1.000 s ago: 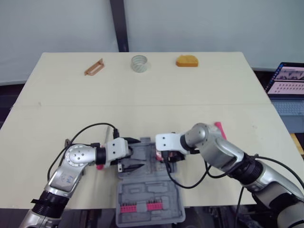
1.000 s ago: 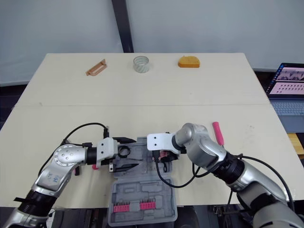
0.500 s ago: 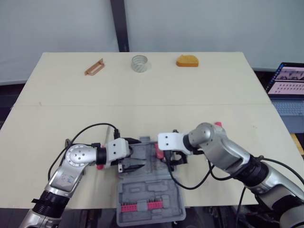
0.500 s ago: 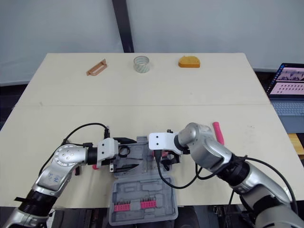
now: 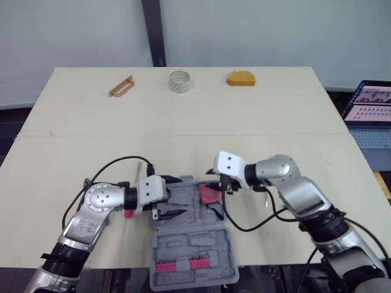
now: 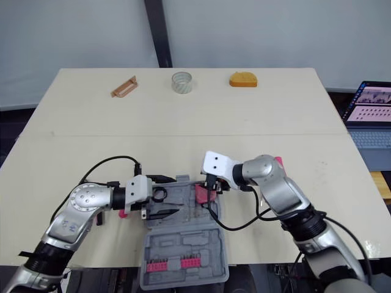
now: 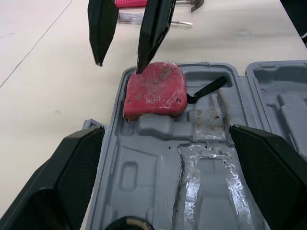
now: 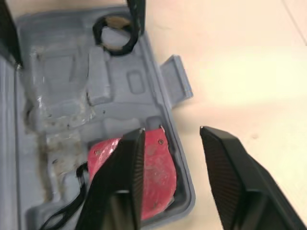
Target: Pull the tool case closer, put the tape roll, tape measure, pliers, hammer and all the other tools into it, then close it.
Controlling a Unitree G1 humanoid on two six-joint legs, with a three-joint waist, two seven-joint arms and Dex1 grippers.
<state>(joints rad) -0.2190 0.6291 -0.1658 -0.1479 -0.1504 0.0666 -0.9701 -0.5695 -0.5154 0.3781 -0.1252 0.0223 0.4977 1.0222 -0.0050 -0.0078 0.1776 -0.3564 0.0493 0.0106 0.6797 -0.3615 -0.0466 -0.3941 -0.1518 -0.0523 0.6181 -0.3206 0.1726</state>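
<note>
The grey tool case (image 5: 183, 241) lies open at the table's near edge. A red tape measure (image 7: 156, 91) rests in a corner pocket of its tray, also seen as the tape measure (image 5: 209, 194). My right gripper (image 5: 221, 181) hovers open just above that corner, with one of its fingers (image 8: 120, 191) over the tape measure and the other beyond the case's rim. My left gripper (image 5: 180, 196) is open at the tray's left side, with a black tape roll (image 8: 114, 28) lying in the tray between its fingers. A pink-handled tool (image 6: 279, 163) lies partly hidden behind my right arm.
Along the far edge are a brown wooden piece (image 5: 120, 86), a clear glass cup (image 5: 179, 81) and an orange object (image 5: 241, 79). A slim screwdriver (image 7: 153, 20) lies on the table beyond the case. A laptop (image 5: 372, 104) stands off the table's right side.
The right gripper has let go of the red tape measure, which now lies in the case, and has drawn back to the right. The left arm has stayed put.
</note>
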